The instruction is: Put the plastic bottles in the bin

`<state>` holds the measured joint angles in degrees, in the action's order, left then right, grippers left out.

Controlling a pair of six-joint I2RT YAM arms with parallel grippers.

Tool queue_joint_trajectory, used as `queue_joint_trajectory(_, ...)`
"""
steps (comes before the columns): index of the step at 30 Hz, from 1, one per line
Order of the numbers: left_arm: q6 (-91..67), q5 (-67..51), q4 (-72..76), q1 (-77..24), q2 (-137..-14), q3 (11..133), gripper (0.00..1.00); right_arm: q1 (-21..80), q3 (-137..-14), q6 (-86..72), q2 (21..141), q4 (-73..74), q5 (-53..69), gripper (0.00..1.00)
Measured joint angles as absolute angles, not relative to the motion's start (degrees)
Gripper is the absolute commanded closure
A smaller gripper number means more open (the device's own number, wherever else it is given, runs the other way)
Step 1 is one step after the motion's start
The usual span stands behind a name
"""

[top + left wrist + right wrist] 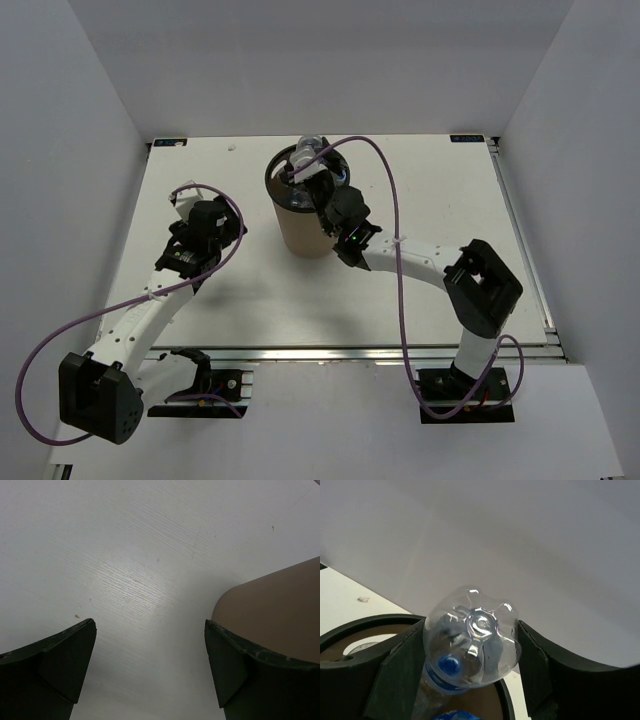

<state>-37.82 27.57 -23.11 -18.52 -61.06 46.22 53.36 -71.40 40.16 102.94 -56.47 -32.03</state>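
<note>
White table (faintly grained), pale grey walls, brown bin

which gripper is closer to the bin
Right. The right gripper is over the bin, holding a plastic bottle; the left gripper is open, off to the bin's left.

A: Where does the top view look from?
B: From high above and back of the near edge of the table, facing down. The whole table fits, with that edge at the bottom.
A: And the wrist views?
B: Both are very near. The left one looks down past the left pincer onto bare table, with the wall of the bin at its right. The right one looks across the bin's rim toward the far wall, a bottle filling the middle — the bin shows in all three.
</note>
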Motion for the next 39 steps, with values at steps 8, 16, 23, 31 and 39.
queue_joint_trajectory(8,-38.0,27.6,-23.1,-18.5,-61.1,46.2,0.02,53.4,-68.3,29.6,98.7,-43.5,-30.2,0.11)
queue_joint_trajectory(16,-38.0,27.5,-23.2,-18.5,-61.8,46.2,0.02,53.4,-68.1,23.6,92.1,-35.1,-26.0,0.11)
queue_joint_trajectory(23,-38.0,27.4,-23.6,-18.5,-63.1,48.4,0.02,53.4,-73.3,20.1,87.6,-29.8,-23.4,0.11)
queue_joint_trajectory(31,-38.0,27.7,-23.8,-18.5,-63.4,50.2,0.02,49.8,-78.0,7.8,81.1,-17.8,-25.7,0.11)
queue_joint_trajectory(39,-38.0,27.8,-22.6,-18.5,-63.4,50.4,0.02,34.6,-50.7,-15.0,58.8,-8.1,-32.3,0.11)
